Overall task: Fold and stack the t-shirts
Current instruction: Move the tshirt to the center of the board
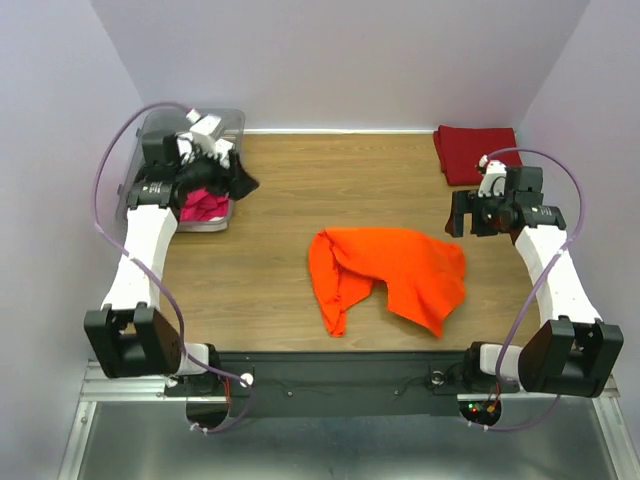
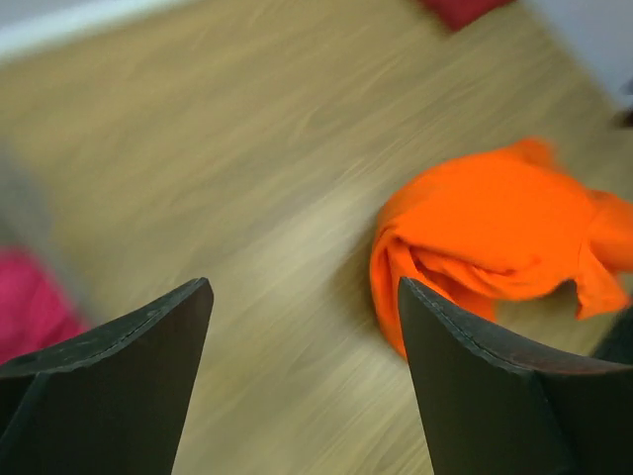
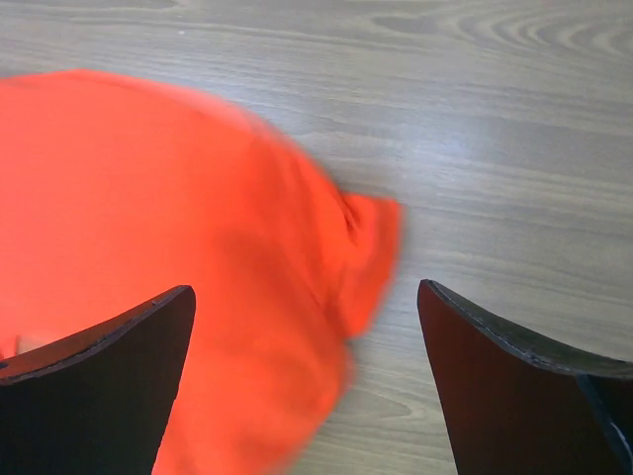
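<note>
Orange t-shirt lies crumpled (left claw, right claw agape).

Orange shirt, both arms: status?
Left tool open, empty, up by the bin. Right tool open, empty, by the orange shirt. Shirt crumpled mid table, not folded. Nothing blocking it.

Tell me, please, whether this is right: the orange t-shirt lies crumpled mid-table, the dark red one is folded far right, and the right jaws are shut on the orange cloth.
One slip: the right jaws are open and empty, as the right wrist view shows. The orange t-shirt is crumpled mid-table, the dark red t-shirt folded far right.
</note>
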You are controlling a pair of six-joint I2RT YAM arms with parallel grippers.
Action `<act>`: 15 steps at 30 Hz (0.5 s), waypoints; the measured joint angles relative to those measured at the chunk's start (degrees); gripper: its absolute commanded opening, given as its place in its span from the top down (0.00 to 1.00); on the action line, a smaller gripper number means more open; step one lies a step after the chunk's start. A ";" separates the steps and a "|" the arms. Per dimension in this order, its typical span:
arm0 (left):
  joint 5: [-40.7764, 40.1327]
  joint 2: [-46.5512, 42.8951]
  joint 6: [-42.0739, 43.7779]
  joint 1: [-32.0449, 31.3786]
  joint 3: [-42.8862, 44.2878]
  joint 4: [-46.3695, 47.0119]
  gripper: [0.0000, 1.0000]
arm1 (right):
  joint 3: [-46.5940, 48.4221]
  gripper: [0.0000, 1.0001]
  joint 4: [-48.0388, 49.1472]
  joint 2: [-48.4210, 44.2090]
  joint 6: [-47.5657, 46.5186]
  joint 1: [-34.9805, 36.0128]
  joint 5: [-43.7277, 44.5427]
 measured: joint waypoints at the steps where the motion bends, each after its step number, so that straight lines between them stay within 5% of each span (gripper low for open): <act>1: -1.11 1.09 2.36 2.95 -3.15 -1.73 0.12 | 0.13 0.00 -0.24 -0.20 -0.74 -0.04 -0.81; 6: -3.78 3.98 13.16 7.06 -7.48 -7.54 0.13 | -0.13 0.05 -2.58 0.48 -3.21 -0.04 -5.42; 15: -8.83 -0.50 21.31 -20.41 -19.50 -6.60 0.13 | -3.17 0.15 -7.48 8.72 -7.34 -0.07 -9.05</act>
